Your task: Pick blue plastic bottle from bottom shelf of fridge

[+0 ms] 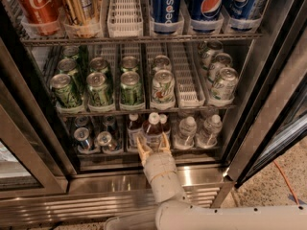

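One gripper point(153, 140), clasping blue plastic bottle point(153, 129), frontmost

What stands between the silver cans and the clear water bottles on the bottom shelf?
Camera view: small dark-liquid bottles, the front one the blue plastic bottle, clamped in the gripper at the bottom shelf's front edge.

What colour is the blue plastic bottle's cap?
White, camera view; the gripper holds that bottle at the bottom shelf.

Partial "Coca-Cola" script on red can point(36, 6); "pepsi" lettering down blue container point(165, 6), top shelf.
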### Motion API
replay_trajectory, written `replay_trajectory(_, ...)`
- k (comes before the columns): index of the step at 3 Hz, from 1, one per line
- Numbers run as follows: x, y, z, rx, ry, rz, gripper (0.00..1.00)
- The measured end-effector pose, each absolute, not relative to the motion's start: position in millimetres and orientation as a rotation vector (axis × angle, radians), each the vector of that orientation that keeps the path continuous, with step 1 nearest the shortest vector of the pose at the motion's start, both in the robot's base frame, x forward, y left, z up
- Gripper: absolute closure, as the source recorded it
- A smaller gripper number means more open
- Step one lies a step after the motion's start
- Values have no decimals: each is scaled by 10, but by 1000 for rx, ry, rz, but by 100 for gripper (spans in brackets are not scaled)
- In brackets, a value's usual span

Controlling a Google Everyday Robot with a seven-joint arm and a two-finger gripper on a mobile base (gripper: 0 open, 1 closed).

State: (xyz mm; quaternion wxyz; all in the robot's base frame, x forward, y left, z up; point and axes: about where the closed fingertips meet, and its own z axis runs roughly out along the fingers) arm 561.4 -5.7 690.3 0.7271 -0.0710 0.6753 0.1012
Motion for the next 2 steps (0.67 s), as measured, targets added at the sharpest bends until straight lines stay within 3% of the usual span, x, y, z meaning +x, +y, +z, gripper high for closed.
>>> replay_trajectory(2, 5525, -108, 7073, -158, 1445, 271, 100)
